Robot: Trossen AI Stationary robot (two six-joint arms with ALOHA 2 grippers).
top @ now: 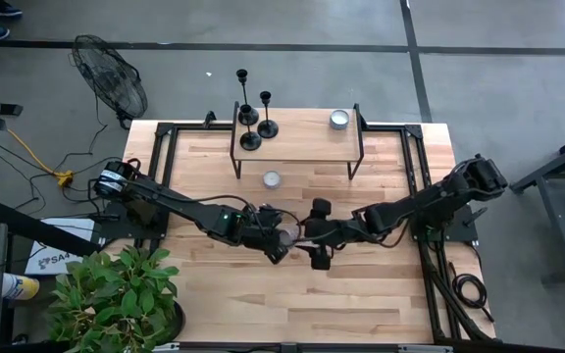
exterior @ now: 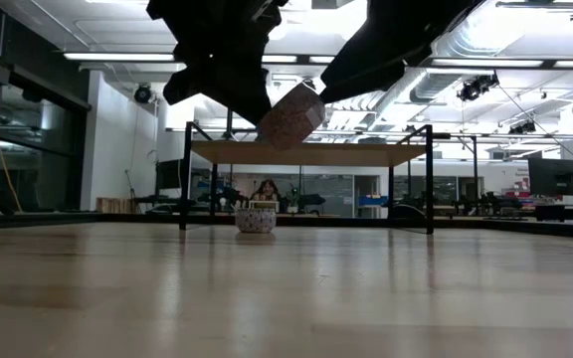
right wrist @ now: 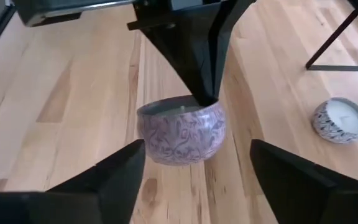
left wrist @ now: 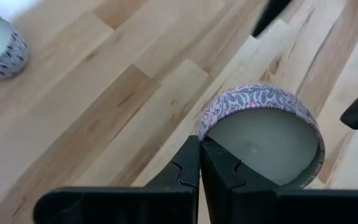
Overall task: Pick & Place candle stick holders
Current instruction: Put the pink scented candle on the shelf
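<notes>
Pale wooden planks make up the table, which sits on a grey concrete floor with a black fan off its far left corner and a leafy plant at its near left corner. Along the far edge stands a low wooden shelf on thin black legs. The three candle stick holders are upright at the left end of that shelf, close together. A small tin candle rests on the shelf's right end, and a second patterned tin candle sits on the table just in front of the shelf.

Near the middle of the table the two arms meet. The left gripper has its fingers pressed together on the rim of a third patterned candle tin, pinching the wall with one finger inside against the wax. In the low view this tin hangs tilted above the table, clear of the surface. The right gripper faces it with its fingers spread wide on either side of the tin; they appear not to touch it, though the angle leaves that uncertain.
</notes>
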